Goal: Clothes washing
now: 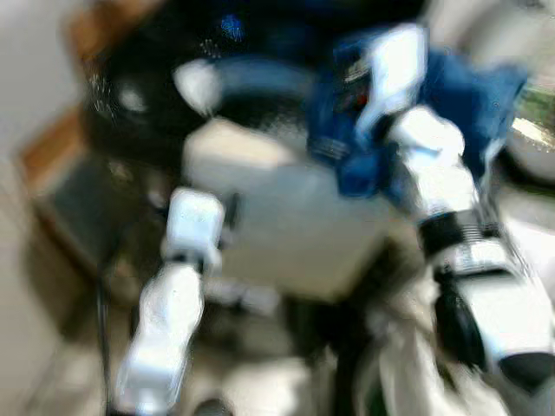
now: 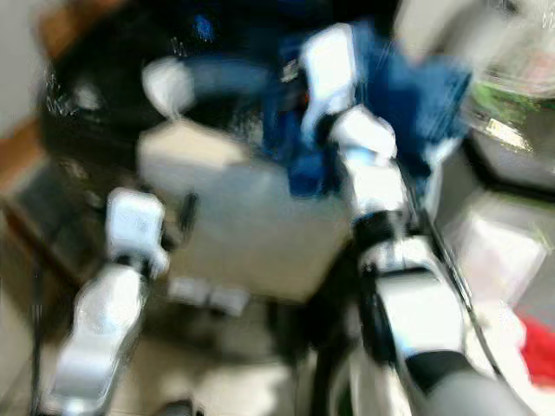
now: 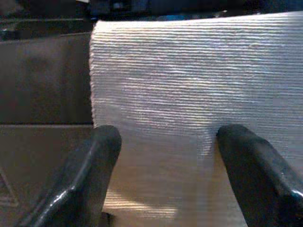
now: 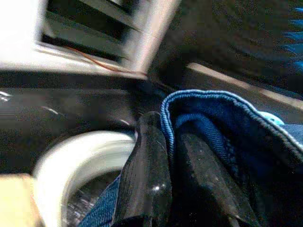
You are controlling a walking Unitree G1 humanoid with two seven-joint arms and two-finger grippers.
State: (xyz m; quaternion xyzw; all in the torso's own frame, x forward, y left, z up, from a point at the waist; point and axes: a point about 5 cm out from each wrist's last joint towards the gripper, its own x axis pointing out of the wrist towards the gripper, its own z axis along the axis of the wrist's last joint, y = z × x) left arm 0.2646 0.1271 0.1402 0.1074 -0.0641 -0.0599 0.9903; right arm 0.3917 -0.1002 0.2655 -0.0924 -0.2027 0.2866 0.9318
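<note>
Both eye views look down from the head, blurred, sharing the pale cloth (image 1: 286,217) and blue garment (image 1: 460,95). The left wrist view sits close against ribbed fabric (image 3: 189,85); the right wrist view faces the drum opening (image 4: 80,170).

A white ribbed cloth hangs in front of the left gripper.

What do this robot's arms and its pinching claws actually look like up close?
Both arms are built of glossy silver-white, rounded segments joined by black bands; the right arm has a broad black joint and a thin dark cable alongside, and the left arm ends in a boxy white wrist block. Each gripper has two long, shiny black fingers with rounded tips, seen on the left gripper and the right gripper.
</note>
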